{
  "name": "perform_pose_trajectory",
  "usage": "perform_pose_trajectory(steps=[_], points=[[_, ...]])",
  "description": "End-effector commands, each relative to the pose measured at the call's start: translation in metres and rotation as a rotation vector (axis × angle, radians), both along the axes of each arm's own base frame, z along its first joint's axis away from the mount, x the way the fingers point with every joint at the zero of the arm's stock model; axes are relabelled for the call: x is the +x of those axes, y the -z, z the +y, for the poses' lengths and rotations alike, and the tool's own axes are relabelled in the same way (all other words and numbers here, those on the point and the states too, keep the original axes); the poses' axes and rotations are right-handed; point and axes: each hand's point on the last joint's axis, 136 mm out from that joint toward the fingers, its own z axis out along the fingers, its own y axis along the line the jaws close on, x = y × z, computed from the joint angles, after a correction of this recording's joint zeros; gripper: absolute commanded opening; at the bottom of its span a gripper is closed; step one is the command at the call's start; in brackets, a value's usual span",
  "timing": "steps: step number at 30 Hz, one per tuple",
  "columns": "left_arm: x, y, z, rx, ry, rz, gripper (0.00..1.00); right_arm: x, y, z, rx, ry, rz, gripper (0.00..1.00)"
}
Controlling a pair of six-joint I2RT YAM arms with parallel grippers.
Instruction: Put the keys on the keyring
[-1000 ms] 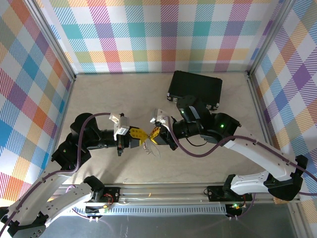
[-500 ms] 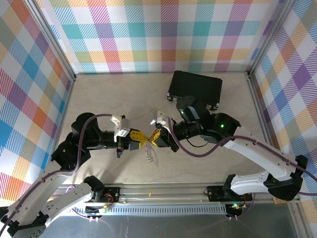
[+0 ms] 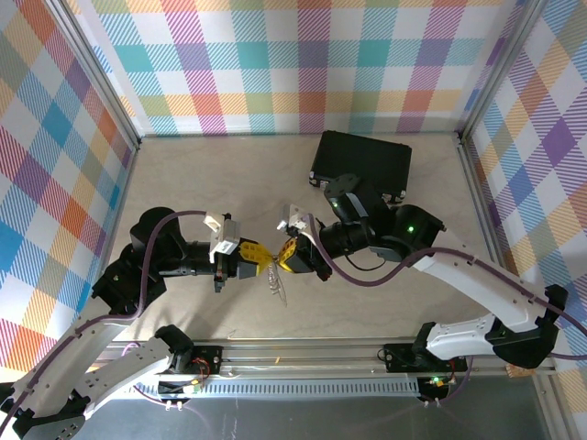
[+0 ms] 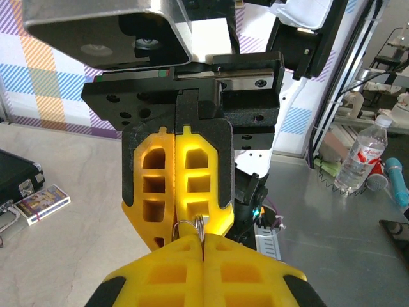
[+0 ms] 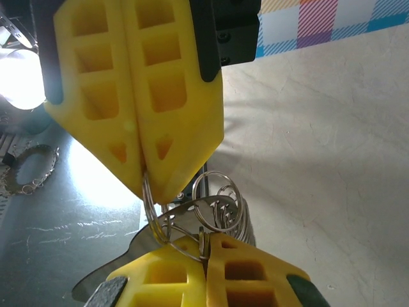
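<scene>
Thin grey metal keyring [image 5: 147, 201] hangs in the air between the two grippers, above the pale beige tabletop [image 3: 183, 183]. The left gripper [image 3: 261, 256] and right gripper [image 3: 284, 258] meet tip to tip, each with its yellow fingers pressed together on the ring. Small flat silvery keys [image 3: 279, 287] dangle beneath it. A black rectangular case [image 3: 362, 158] lies at the rear right, near the bright plaid walls [image 3: 303, 64].
</scene>
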Motion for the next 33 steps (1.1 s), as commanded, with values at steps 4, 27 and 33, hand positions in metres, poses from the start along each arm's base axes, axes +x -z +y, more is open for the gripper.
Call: perform_pose_trajectory(steps=[4,27,33], points=[[-0.005,-0.007,0.004,0.008,0.000,-0.038,0.00,-0.006,-0.021,0.003,0.046,-0.022,0.028,0.00],[0.004,0.000,0.005,0.026,-0.053,-0.057,0.00,-0.024,-0.030,0.002,0.075,-0.096,0.110,0.00],[0.005,0.001,0.004,0.025,-0.050,-0.056,0.00,-0.028,-0.032,0.001,0.076,-0.097,0.152,0.00]])
